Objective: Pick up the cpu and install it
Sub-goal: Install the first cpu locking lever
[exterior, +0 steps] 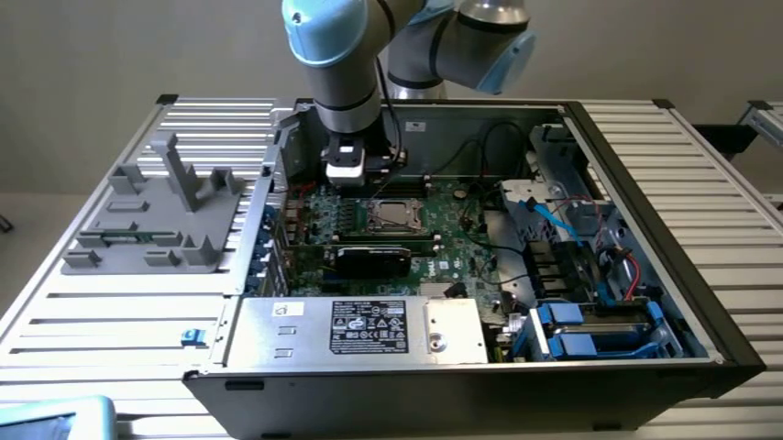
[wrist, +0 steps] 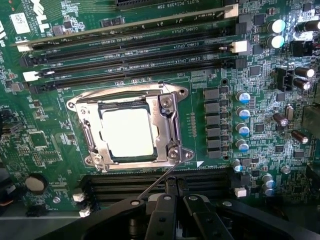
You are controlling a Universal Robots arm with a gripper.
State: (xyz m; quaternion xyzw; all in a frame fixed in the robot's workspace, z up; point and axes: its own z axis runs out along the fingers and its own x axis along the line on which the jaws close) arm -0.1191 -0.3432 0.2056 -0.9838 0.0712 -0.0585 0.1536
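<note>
The cpu (wrist: 127, 132) lies flat inside the socket frame (wrist: 167, 117) on the motherboard (wrist: 45, 145) — seated, so the placing looks done. The gripper (wrist: 176, 198) hangs just above it, clenched and empty. The thin latch lever (wrist: 155, 183) juts out — seemingly not locked.

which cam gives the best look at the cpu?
Wrist view: the cpu lies flat inside the socket's metal frame, with its shiny top seen in full from above. The exterior view shows the cpu as just a small pale square on the motherboard.
</note>
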